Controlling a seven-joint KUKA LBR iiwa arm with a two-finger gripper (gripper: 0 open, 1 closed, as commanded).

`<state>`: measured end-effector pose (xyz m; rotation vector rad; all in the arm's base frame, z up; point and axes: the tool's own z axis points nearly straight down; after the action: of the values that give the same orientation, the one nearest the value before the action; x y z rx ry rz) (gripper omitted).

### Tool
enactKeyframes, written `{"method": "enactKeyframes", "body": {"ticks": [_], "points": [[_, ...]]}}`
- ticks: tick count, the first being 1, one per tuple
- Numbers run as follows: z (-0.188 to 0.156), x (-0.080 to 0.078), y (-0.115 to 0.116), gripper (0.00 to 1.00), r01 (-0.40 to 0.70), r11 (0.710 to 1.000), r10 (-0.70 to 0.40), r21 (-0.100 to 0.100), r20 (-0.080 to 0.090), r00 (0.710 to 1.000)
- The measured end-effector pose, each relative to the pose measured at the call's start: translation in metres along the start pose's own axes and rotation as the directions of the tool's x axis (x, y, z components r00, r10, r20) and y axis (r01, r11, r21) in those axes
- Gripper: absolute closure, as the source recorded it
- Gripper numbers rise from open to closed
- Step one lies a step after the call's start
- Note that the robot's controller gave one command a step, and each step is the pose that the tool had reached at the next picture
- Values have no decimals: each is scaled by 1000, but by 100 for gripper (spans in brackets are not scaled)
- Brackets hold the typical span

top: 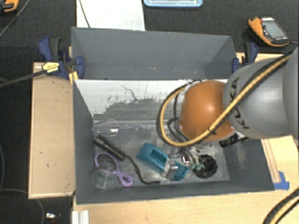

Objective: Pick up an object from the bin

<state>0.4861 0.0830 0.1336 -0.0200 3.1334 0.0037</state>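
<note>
My gripper (181,159) reaches down at the bin's front middle, just under the arm's orange cover. It sits right against a teal box-shaped thing (153,157), whose smaller teal part (178,172) lies directly below the gripper. A thin black cord (142,175) trails from the black pen-like stick toward the front right. A black round thing with a bit of green (206,166) lies just right of the gripper. Whether anything is gripped is hidden.
Toward the front left lie a black pen-like stick (109,149), a purple looped plastic thing (113,168) and a clear cup (102,179). Another clear piece (110,127) rests further back. The arm covers the bin's right half.
</note>
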Motion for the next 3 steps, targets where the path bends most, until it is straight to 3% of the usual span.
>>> {"method": "enactKeyframes", "body": {"ticks": [1, 2, 3], "points": [[3, 4, -1, 0, -7, 1000, 7, 1, -3, 1000], [59, -2, -9, 0, -234, 972, 234, -6, 17, 972], [63, 10, -19, 100, -146, 989, 146, -2, 6, 989]]}}
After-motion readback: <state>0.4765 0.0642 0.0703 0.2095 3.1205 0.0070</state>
